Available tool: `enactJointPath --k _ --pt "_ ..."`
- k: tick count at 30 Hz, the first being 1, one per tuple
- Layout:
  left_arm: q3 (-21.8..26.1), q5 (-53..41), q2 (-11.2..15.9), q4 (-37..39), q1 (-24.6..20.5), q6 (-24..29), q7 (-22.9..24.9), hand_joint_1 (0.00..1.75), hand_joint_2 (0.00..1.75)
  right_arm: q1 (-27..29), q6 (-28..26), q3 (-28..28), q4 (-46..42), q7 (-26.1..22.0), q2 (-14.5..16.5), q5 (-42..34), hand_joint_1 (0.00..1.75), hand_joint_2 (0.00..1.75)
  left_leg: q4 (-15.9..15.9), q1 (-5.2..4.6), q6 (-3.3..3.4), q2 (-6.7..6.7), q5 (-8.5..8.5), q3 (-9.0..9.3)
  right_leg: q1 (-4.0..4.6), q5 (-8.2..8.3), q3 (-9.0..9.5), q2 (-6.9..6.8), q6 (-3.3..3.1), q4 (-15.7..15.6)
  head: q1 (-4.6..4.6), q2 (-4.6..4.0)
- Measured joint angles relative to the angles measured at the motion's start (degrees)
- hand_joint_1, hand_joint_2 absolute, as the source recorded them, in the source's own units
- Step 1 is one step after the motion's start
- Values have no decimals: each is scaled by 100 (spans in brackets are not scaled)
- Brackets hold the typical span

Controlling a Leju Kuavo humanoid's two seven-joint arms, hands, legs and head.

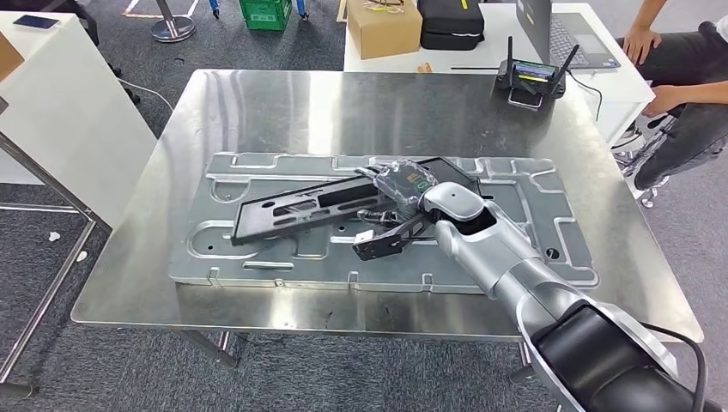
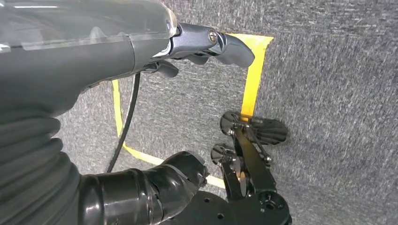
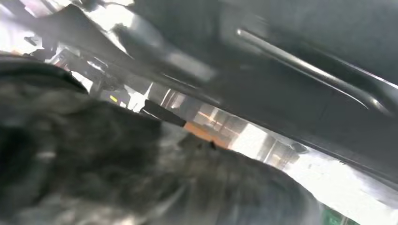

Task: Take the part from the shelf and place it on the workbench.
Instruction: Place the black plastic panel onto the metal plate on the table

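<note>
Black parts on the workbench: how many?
1: the long black part lies aslant on the stamped metal panel on the workbench, the right hand on its right end.

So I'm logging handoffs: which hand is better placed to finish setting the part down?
The right hand: it rests on the black part lying over the workbench. The left hand hangs over the floor.

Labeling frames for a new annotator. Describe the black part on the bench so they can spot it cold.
Start at the steel workbench in the head view and find the large silver stamped panel lying flat on it. The black part lies slantwise across that panel, a long flat dark frame with slotted cut-outs. The right hand rests on its right end, and it is the one dark piece on bright metal.
</note>
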Motion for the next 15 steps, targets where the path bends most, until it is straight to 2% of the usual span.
enactJointPath --k 1,5,15 --pt "5 -1 10 11 0 0 -1 0 175 0 -1 0 22 -1 5 0 0 0 -4 0 -5 0 0 3 0 -2 2 0 -5 0 0 0" --pt "44 -10 24 44 -7 59 -5 0 0 2 -1 0 94 -1 25 0 0 0 -14 0 -18 0 1 10 0 -8 4 1 -17 0 0 0" --pt "158 -115 97 55 -35 98 59 0 0 71 -52 0 170 63 154 -14 0 0 0 -12 -17 4 -15 10 -18 -10 9 6 -15 -2 0 0"
